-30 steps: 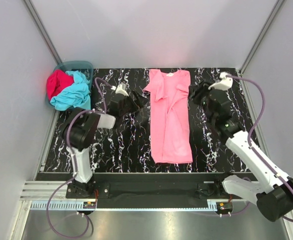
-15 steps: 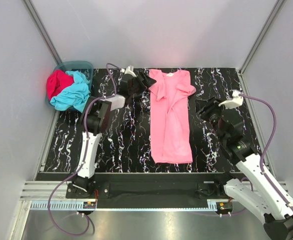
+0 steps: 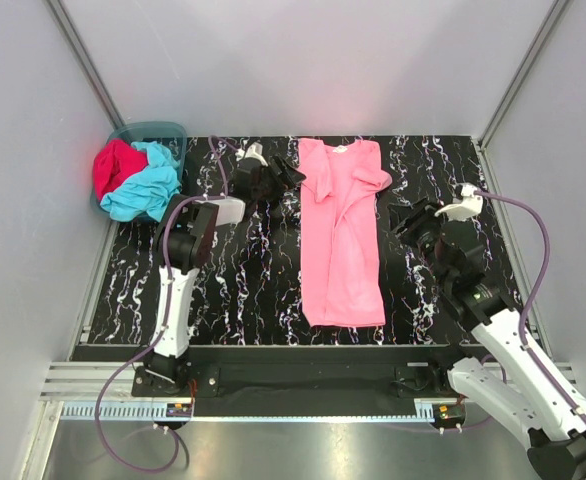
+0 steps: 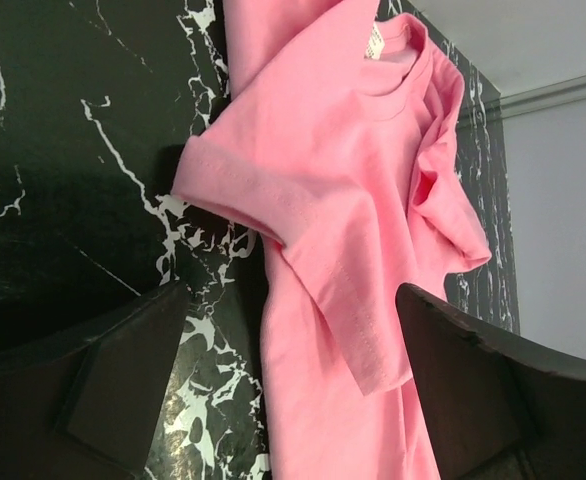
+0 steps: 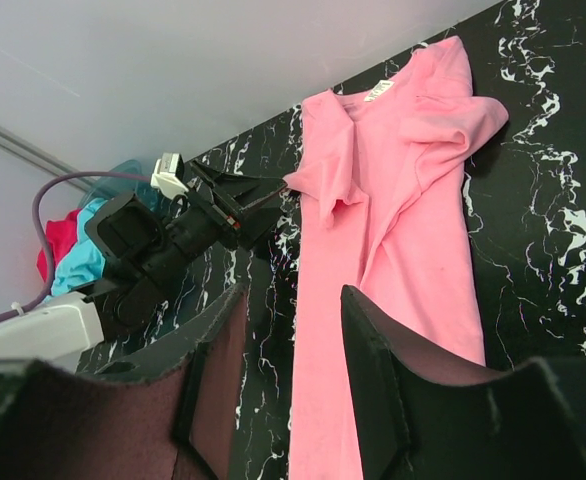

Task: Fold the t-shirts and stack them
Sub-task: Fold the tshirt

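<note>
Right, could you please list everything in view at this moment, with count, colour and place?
pink t-shirt: one, light pink, laid lengthwise mid-table, collar toward the far edge
turquoise t-shirt: one, turquoise, bunched in the basket
red t-shirt: one, crimson, bunched in the basket, left of the turquoise one
basket: one, teal, far left corner of the table
table: one, black with white veining, under everything
left end effector: one, black, open, at the pink t-shirt's sleeve on the left arm's side, gripping nothing
right end effector: one, black, open and empty, on the other side of the pink t-shirt, clear of it
</note>
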`<control>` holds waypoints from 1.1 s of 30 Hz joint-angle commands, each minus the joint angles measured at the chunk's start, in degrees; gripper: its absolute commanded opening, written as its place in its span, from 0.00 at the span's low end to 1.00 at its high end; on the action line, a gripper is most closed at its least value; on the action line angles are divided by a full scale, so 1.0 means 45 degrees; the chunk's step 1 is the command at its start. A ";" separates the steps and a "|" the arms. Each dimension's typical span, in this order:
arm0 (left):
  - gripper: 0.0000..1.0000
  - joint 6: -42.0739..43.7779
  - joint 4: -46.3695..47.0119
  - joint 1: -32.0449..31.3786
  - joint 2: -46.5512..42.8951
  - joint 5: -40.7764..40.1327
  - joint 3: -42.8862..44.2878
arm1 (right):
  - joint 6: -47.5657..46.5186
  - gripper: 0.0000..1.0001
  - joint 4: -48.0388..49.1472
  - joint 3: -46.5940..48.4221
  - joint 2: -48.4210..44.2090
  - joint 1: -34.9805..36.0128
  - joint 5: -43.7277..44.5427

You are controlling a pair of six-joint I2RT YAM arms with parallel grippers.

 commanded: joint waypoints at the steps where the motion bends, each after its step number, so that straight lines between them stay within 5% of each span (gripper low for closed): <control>1: 0.90 0.0320 0.0013 0.0107 -0.0413 -0.0214 -0.0229 | 0.0126 0.49 0.0097 -0.0035 -0.0439 0.0063 -0.0158; 23: 0.86 0.0300 -0.2291 0.0205 0.1483 -0.0116 0.3678 | -0.0031 0.48 -0.0294 0.0082 -0.2237 0.0082 -0.0685; 26: 0.79 0.0320 -0.2134 0.0205 0.1443 -0.0038 0.3522 | 0.0067 0.47 -0.0333 0.0102 -0.2393 0.0063 -0.0861; 33: 0.33 0.0047 -0.1336 0.0205 0.1443 0.0469 0.3306 | 0.0087 0.46 -0.0313 -0.0054 -0.2569 0.0063 -0.0978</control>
